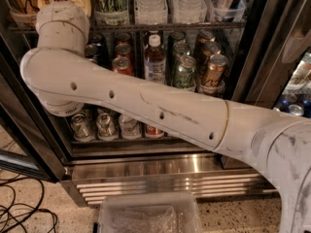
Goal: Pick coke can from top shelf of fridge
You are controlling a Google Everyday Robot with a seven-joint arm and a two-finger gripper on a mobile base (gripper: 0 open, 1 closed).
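Note:
The fridge (160, 164) stands open in front of me, with its steel base grille below. The highest rack in view (160, 27) holds clear trays with water bottles, orange and green cans and a blue can. I cannot make out a coke can on it. Red cans (122, 64) stand on the rack below, and their labels are unreadable. My white arm (146, 106) crosses the frame from lower right to upper left, and its wrist (63, 21) rises to just below the top edge. The gripper shows at the top left.
The middle rack holds a bottle (154, 62), green cans (183, 72) and gold-brown cans (214, 74). Silver cans (104, 125) stand on the lower rack. A clear plastic bin (148, 215) sits on the floor in front, and black cables (19, 212) lie at the left. The door frame (272, 47) is at the right.

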